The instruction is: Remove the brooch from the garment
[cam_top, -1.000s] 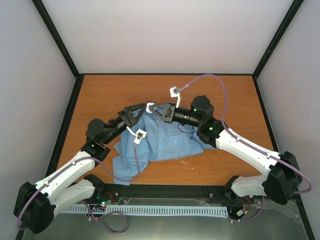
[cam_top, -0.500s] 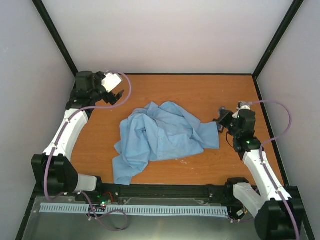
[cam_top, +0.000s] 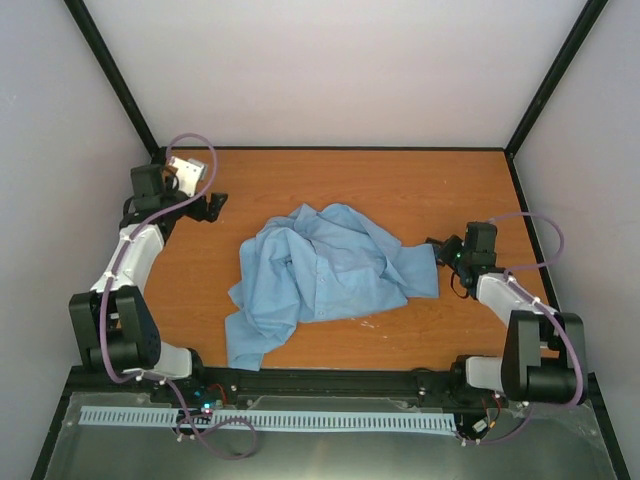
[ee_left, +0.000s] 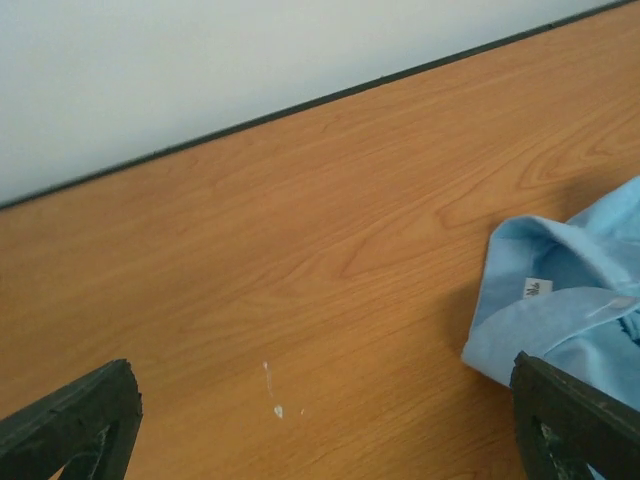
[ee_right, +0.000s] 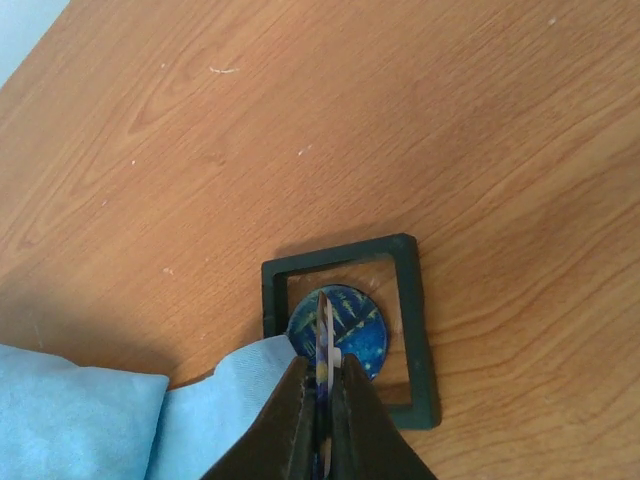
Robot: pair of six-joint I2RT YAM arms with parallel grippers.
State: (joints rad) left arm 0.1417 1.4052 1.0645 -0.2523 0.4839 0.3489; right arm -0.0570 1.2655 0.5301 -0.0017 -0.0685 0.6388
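The light blue shirt (cam_top: 320,270) lies crumpled mid-table. My right gripper (ee_right: 323,385) is shut on a thin blue-and-yellow brooch (ee_right: 322,335), held edge-on. It hangs just above a black square frame (ee_right: 410,330) on the table, where a round blue patterned face (ee_right: 362,325) shows inside. A shirt corner (ee_right: 90,420) lies against the frame's left side. In the top view the right gripper (cam_top: 437,247) is at the shirt's right edge. My left gripper (ee_left: 320,440) is wide open and empty over bare wood, at the back left (cam_top: 212,203), with the shirt collar (ee_left: 570,300) to its right.
The wooden table (cam_top: 350,180) is enclosed by grey walls with black frame posts. A small white smear (ee_left: 277,410) marks the wood under the left gripper. The back edge of the table (ee_left: 300,105) runs close behind it.
Both arms have left the middle of the shirt. The left arm swung out to the back left corner. The right arm drew back to the shirt's right edge and lowered.
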